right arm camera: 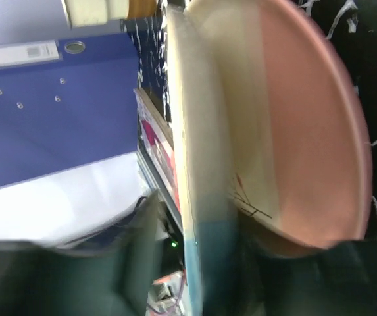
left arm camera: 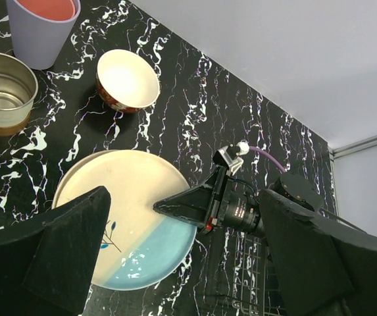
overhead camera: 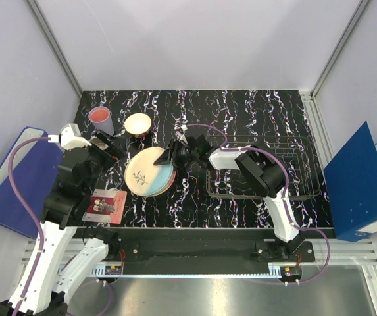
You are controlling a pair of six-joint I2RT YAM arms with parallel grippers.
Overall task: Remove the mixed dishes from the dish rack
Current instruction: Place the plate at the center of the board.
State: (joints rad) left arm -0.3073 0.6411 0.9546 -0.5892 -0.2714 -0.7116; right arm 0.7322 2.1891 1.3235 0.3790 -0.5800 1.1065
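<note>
Reaching leftward from above the dish rack (overhead camera: 306, 179), the right arm (overhead camera: 262, 172) lies low over the black marbled worktop (overhead camera: 254, 112), its jaws at the right rim of the blue-half plate (overhead camera: 145, 174). That plate lies stacked on the pink-half plate (right arm camera: 306, 131), outside the rack. Whether the jaws clench the rim I cannot tell. The left arm (overhead camera: 76, 176) hovers beside the plates, jaws spread wide, holding nothing.
</note>
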